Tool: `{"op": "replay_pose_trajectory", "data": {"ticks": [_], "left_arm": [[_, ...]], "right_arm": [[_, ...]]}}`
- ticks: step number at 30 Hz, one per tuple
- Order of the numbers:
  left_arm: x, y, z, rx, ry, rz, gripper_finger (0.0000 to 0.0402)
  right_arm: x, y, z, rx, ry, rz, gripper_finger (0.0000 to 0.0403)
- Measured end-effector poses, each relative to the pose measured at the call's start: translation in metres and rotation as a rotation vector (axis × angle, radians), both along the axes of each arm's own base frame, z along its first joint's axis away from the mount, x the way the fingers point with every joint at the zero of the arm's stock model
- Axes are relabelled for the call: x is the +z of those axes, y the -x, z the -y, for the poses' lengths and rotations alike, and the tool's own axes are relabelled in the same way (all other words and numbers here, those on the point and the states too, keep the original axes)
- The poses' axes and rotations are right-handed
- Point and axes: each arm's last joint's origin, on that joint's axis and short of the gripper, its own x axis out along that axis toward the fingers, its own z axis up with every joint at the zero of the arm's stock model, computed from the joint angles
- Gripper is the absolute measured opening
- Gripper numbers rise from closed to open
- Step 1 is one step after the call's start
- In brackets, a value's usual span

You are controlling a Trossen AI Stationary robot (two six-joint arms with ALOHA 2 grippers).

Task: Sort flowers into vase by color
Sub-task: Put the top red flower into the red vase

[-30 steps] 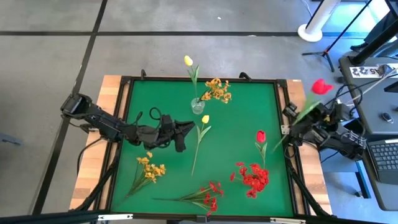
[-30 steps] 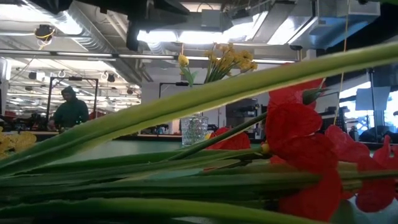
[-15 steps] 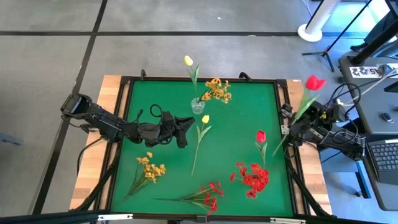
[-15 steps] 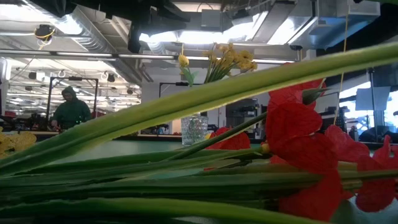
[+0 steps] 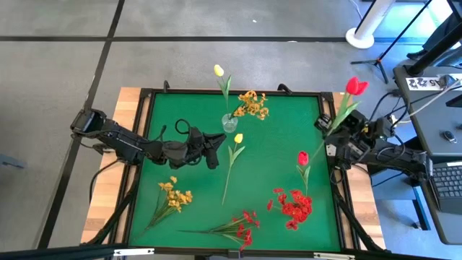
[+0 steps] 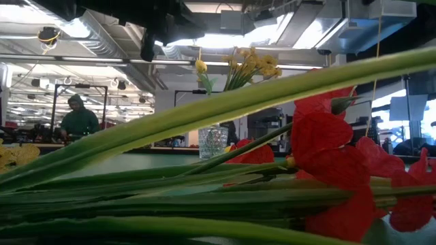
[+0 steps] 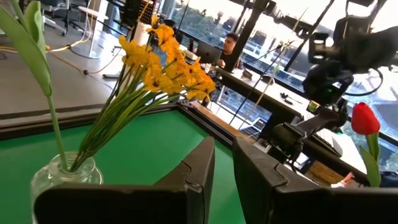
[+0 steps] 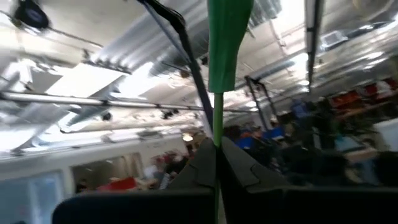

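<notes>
A clear glass vase point(image 5: 229, 123) point(image 6: 213, 141) point(image 7: 62, 177) stands at the table's far middle. It holds a yellow tulip point(image 5: 219, 70) and a yellow spray point(image 5: 251, 105) point(image 7: 163, 59). Lying on the green mat are a yellow tulip point(image 5: 237, 138), a red tulip point(image 5: 302, 157), two red sprays point(image 5: 292, 206) point(image 5: 242, 227) and a yellow spray point(image 5: 173, 195). My right gripper point(image 5: 337, 133) point(image 8: 216, 163) is at the mat's right edge, shut on another red tulip point(image 5: 352, 85) point(image 7: 365, 118). My left gripper point(image 5: 211, 148) point(image 7: 224, 171) is just left of the lying yellow tulip, its fingers a narrow gap apart and holding nothing. My right gripper pinches the red tulip's thin green stem point(image 8: 215, 134) between its two fingers, below the leaf point(image 8: 229, 37). The tulip is lifted clear and tilted. Its bloom is up toward the far right, and its lower stem end point(image 5: 316, 159) slants down over the mat.
A black raised frame point(image 5: 148, 97) borders the mat. Stems and red blooms point(image 6: 327, 156) lie right in front of the low camera and block most of that view. Desks, cables and a laptop point(image 5: 444, 180) stand beyond the right edge. People sit in the room behind.
My right gripper has carried the red tulip toward the table's left and far side, from outside the frame to over the mat's right edge, with the bloom swinging the same way. My left gripper has edged a little toward the table's far side.
</notes>
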Motion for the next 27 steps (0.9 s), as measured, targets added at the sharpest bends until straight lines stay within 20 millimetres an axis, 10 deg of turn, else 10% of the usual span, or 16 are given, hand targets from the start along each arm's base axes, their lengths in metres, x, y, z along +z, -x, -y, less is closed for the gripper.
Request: {"op": "replay_pose_trajectory", "data": {"ticks": [13, 27], "left_arm": [[-0.003, 0.000, 0.000, 0.001, -0.007, -0.033, 0.0055], [-0.004, 0.000, 0.002, -0.029, -0.006, -0.042, 0.0055]], "right_arm": [[0.004, -0.038, 0.000, 0.092, -0.094, -0.079, 0.0001], [0.043, -0.059, -0.044, 0.077, 0.079, -0.313, 0.0001]]}}
